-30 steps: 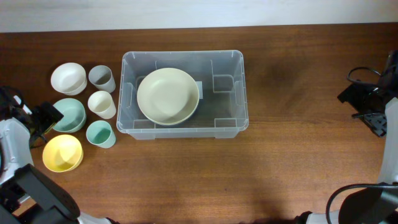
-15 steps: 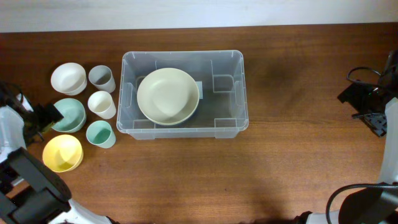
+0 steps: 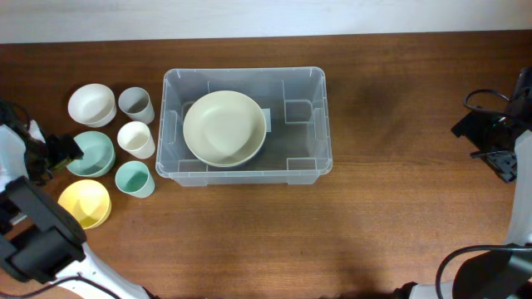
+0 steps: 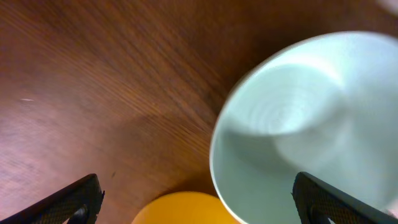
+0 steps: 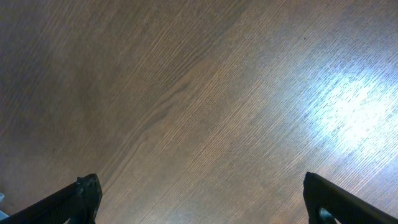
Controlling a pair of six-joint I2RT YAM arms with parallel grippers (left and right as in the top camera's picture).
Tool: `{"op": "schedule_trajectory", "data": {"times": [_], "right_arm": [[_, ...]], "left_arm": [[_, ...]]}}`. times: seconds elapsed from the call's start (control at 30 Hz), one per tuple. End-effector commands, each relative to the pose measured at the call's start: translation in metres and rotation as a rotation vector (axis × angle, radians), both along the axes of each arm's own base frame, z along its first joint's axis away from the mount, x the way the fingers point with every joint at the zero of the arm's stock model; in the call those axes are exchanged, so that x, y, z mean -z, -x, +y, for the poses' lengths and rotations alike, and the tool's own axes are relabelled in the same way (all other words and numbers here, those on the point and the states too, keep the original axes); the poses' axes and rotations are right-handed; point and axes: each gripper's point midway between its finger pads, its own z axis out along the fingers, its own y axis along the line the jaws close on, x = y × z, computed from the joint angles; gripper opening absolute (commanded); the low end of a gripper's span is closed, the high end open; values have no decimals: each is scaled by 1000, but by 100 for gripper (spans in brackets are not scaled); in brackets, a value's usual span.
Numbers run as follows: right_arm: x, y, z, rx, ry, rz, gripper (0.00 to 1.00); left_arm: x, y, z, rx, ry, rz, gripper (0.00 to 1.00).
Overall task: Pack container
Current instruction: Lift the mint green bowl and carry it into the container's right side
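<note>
The clear plastic container [image 3: 312, 91] stands at the table's middle with a large cream bowl [image 3: 224, 128] inside its left part. To its left lie a white bowl [image 3: 91, 105], a mint green bowl [image 3: 93, 154], a yellow bowl [image 3: 83, 203], a grey cup [image 3: 135, 105], a cream cup [image 3: 136, 139] and a teal cup [image 3: 134, 178]. My left gripper [image 3: 68, 150] is open at the mint bowl's left rim. In the left wrist view the mint bowl [image 4: 305, 124] and yellow bowl [image 4: 186, 210] lie between the fingers [image 4: 199, 202]. My right gripper [image 5: 202, 202] is open over bare wood.
The right arm [image 3: 499, 141] rests at the table's right edge with a black cable. The pale wall edge runs along the far side of the table. Brown wooden tabletop [image 3: 399, 208] lies to the right of and in front of the container.
My left arm has lowered slightly at the table's left edge, with the gripper staying by the mint bowl. The right arm has not moved.
</note>
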Motion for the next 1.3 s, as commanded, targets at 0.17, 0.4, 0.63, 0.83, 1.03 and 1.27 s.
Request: {"op": "schedule_trajectory", "data": {"times": [0.17, 0.4, 0.63, 0.83, 1.03, 1.27], "right_arm": [[3, 1, -1, 6, -2, 6, 99], [3, 1, -1, 6, -2, 6, 99], [3, 1, -1, 6, -2, 6, 99], [3, 1, -1, 6, -2, 6, 99], [3, 1, -1, 6, -2, 6, 99], [3, 1, -1, 6, -2, 6, 99]], "left_arm": [[18, -2, 2, 39, 0, 28, 99], [18, -4, 4, 39, -5, 21, 53], [18, -4, 4, 39, -5, 20, 36], [17, -7, 6, 38, -15, 7, 20], [17, -3, 13, 20, -27, 13, 3], [14, 2, 36, -49, -68, -9, 1]]}}
